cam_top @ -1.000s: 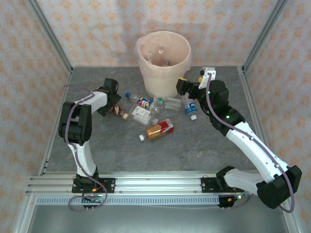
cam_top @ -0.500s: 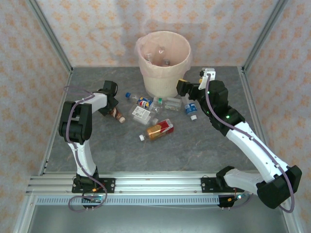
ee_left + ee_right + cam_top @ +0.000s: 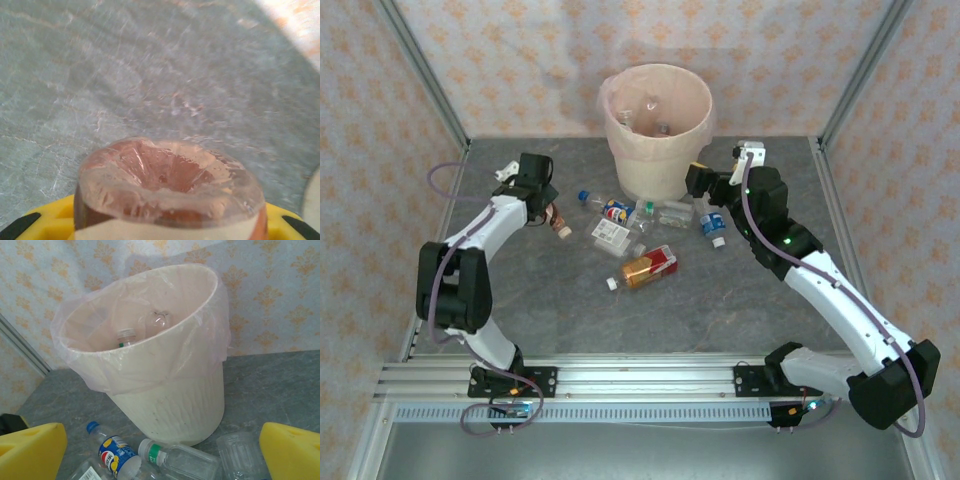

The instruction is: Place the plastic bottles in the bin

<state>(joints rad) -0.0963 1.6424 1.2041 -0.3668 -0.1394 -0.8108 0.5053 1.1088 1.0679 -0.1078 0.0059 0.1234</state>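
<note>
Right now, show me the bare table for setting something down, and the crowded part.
Bare: the table from the amber bottle back to the arm bases, and its far-left corner. Crowded: the bottles strewn before the bin.

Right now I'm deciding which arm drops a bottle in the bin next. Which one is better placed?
Left. The left gripper is shut on a brown bottle, ready to carry to the bin. The right gripper sits beside the bin but is open and empty.
</note>
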